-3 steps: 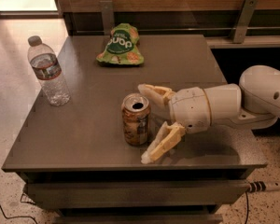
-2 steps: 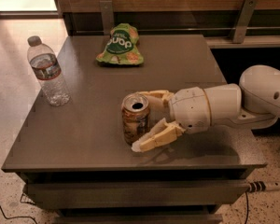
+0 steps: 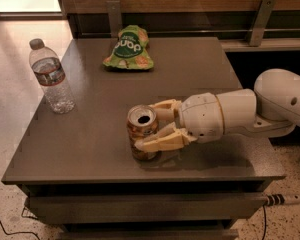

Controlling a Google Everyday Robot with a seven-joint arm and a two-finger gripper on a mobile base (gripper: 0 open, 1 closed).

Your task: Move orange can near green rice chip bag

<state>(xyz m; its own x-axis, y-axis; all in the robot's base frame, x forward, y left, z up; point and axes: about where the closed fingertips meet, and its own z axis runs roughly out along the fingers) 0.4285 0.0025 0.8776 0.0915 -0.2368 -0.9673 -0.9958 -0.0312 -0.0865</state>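
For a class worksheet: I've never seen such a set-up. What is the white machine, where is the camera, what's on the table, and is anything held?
The white machine is a robot arm reaching in from the picture's right. Its gripper, two tan fingers, is closing on a can standing near the table's front edge. The one camera looks down on the table from its front. A green bag lies at the back; a water bottle stands at the left edge.

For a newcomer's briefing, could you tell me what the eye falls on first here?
The gripper of the white arm, near the front of the table, is closing around the upright orange can. At the far edge lies the green rice chip bag, well apart from the can, and a clear water bottle stands at the left edge.
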